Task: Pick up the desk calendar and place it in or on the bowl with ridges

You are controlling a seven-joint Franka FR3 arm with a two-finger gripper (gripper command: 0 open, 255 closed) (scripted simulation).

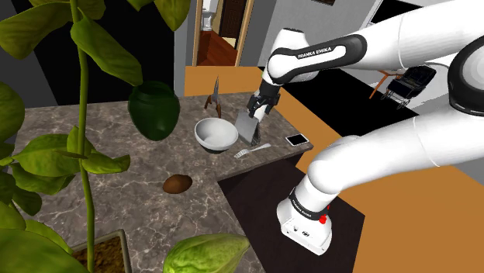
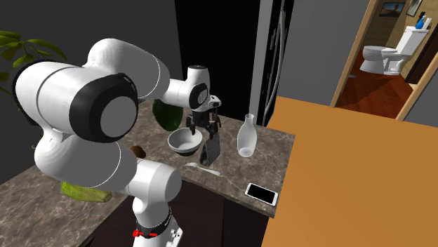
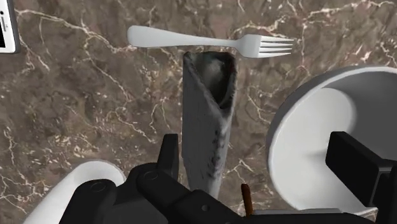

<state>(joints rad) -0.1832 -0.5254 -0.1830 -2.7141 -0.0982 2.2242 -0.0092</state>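
Step in hand: the grasp, not yet made. Pincer [image 3: 254, 143] straddles the desk calendar [image 3: 207, 121] with its jaws wide apart. The grey tent-shaped calendar sits in the gap right against one finger, the other finger is well clear of it, so nothing is held. Calendar looks to be standing on the marble surface [image 3: 95, 108], just beside the white bowl [image 3: 312, 140], with the fork [image 3: 210, 41] lying across behind its far end; can't confirm ridges on the bowl from here

Next move, as I read it: centre the pincer on the calendar first, since closing off-centre will likely shove it sideways. Then close across the narrow top fold, lift straight up to clear the bowl rim, make a short traverse over the bowl, lower and release

Risks: thin folded card may slip or tip, and the fork is close enough to get nudged
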